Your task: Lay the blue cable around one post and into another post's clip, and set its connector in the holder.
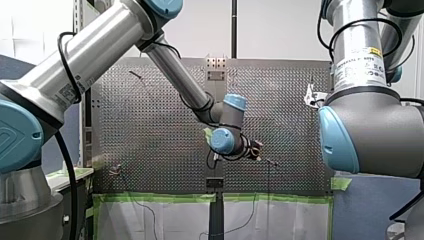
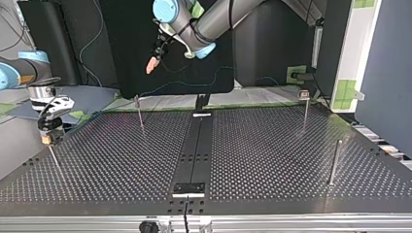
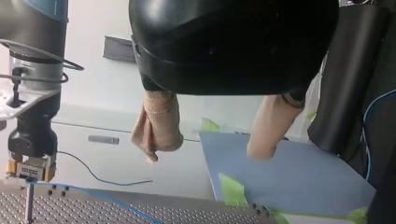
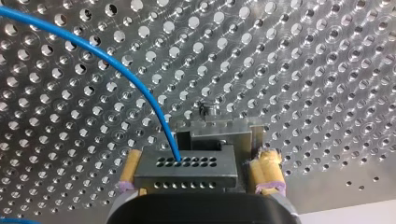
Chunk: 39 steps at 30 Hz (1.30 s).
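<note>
**Q:** Entry 1, hazards: what is recorded?

**A:** A misseat is judged the chief risk. The connector (image 4: 184,173) is held directly before the holder (image 4: 212,125). Whether the two are touching cannot be told. If the connector is lowered slightly off line, an edge could be caught on a metal wall and the block tipped or pushed out of the pads (image 4: 266,170). A second risk is entered. The blue cable (image 4: 126,77) leaves the connector's holed face in a sprung arc, and its pull could twist the block once the grip is eased. Whether the cable is laid around one post and in another's clip cannot be told. If it is not, the routing could be disturbed by any tug at this end.

**Q:** Entry 2, jaws?

**A:** The right gripper (image 4: 198,158) is clenched on the connector, with a yellow pad pressed to each short end. The left gripper (image 3: 212,140) is released, its beige fingers (image 3: 156,121) spread with nothing between them. It is held high above the perforated table (image 2: 272,160), at about eleven o'clock in the top view.

**Q:** Entry 3, location of the task's thing?

**A:** The connector is lodged squarely between the right jaws, at nine o'clock in the top view, above a thin post (image 2: 53,158). In the left wrist view the cable is seen running from that gripper low over the table.
</note>
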Each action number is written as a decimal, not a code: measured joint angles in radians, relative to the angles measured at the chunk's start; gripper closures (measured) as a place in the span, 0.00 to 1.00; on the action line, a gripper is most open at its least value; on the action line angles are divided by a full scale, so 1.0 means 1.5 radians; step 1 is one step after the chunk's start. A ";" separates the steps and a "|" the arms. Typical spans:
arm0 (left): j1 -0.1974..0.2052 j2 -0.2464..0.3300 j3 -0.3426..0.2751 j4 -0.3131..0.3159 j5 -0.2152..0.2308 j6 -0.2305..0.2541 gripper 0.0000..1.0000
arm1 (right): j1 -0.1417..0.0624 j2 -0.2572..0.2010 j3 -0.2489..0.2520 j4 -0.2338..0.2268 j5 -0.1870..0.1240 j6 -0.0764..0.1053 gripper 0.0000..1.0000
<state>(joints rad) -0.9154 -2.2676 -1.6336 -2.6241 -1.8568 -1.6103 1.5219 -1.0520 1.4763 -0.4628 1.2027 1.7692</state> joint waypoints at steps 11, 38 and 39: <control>0.022 -0.002 -0.061 0.057 -0.056 -0.057 0.01 | 0.000 0.000 0.000 0.000 0.000 0.000 0.00; 0.166 -0.119 -0.052 0.189 -0.068 -0.206 0.01 | 0.000 0.000 0.000 0.000 0.000 0.000 0.00; 0.168 -0.125 -0.047 0.185 -0.068 -0.209 0.01 | 0.000 0.000 0.000 0.000 0.000 0.000 0.00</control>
<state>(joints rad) -0.6639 -2.4547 -1.7036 -2.3462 -1.9589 -1.9230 1.5218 -1.0520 1.4764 -0.4628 1.2027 1.7692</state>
